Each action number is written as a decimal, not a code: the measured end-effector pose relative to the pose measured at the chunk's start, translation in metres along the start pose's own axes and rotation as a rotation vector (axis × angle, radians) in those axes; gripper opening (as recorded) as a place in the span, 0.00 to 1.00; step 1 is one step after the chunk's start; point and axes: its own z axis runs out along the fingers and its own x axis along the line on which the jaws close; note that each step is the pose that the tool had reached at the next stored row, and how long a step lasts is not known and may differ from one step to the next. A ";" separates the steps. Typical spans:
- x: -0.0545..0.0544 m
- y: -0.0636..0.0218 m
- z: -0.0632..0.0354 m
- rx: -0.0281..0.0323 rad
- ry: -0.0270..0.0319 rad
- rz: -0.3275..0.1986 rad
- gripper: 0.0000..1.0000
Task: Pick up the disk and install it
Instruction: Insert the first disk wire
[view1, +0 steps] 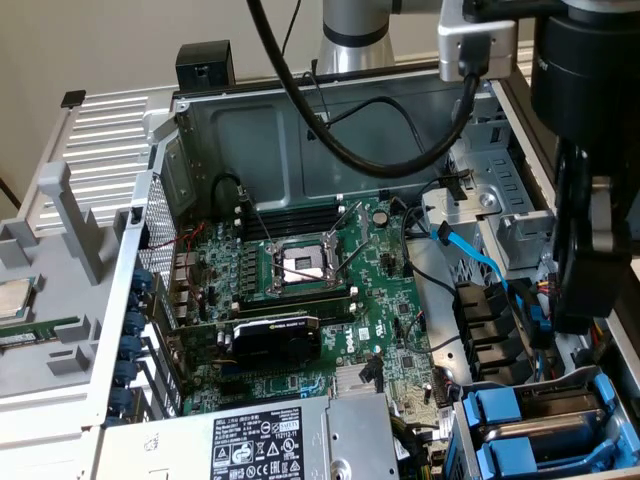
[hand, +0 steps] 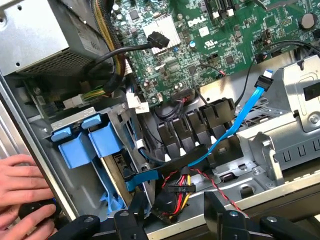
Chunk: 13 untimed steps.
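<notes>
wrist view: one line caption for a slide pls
Open gripper hangs over the open computer case near the blue drive frames and blue data cable, a person's hand at the case edge.

Exterior view looks down into the case (view1: 300, 140); wrist view sits closer — both share the blue bays (view1: 495, 410) (hand: 105, 140).

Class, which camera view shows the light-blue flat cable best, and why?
The wrist view: the light-blue cable is close, seen from its connector down across the black brackets. The exterior view gives a smaller, shorter stretch beside the metal cage.
</notes>
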 end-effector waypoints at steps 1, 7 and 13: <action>-0.003 0.0011 -0.0001 -0.0011 0.0006 0.000 0.59; -0.006 0.0029 0.0007 -0.0203 0.0163 0.042 0.59; -0.009 0.0048 0.0054 -0.0315 0.0301 0.091 0.59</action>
